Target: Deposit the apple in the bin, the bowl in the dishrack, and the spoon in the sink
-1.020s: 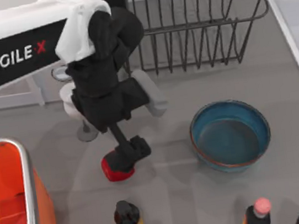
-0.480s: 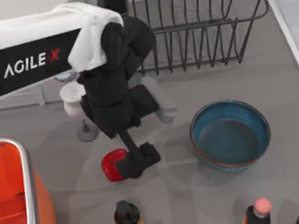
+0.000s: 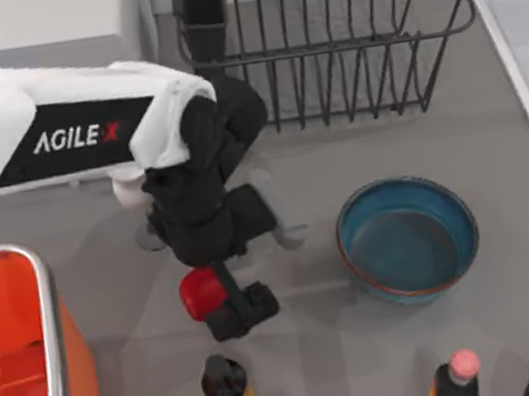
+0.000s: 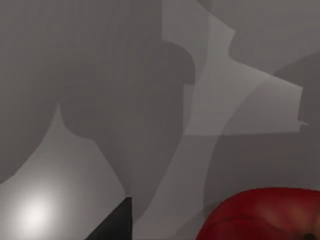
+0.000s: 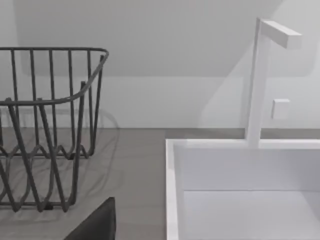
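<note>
The red apple lies on the grey table left of the blue bowl. My left gripper stands open, low over the table just right of the apple and a little nearer the front edge. In the left wrist view the apple is close beside one dark fingertip, with nothing held. The orange bin is at the front left, the black dishrack at the back, the white sink on the right. The spoon is out of view. My right gripper is parked near the sink.
A white goblet stands behind the left arm, partly hidden. Several bottles line the front edge. A white microwave sits at the back left. A faucet rises behind the sink.
My left gripper has moved off the top of the apple, first to the right, then toward the table's front. The apple has stayed about where it was.
</note>
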Robot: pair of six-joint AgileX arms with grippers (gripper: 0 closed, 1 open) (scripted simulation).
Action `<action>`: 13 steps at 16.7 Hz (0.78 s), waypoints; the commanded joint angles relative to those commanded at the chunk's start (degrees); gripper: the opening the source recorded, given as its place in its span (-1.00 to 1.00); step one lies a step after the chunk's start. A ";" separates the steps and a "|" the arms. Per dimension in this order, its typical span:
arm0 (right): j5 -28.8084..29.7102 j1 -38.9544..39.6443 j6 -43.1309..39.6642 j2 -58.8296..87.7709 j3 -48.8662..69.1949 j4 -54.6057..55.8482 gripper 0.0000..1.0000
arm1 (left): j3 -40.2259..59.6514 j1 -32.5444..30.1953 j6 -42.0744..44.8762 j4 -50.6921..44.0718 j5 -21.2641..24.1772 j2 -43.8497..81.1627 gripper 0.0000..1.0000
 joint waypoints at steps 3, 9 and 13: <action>0.00 0.00 0.00 0.00 0.00 0.00 1.00 | -0.10 0.08 0.07 0.07 -0.01 -0.03 1.00; 0.00 0.00 0.00 0.00 0.00 0.00 1.00 | -0.10 0.08 0.07 0.07 -0.01 -0.03 0.25; 0.00 0.00 0.00 0.00 0.00 0.00 1.00 | -0.10 0.08 0.07 0.07 -0.01 -0.03 -0.36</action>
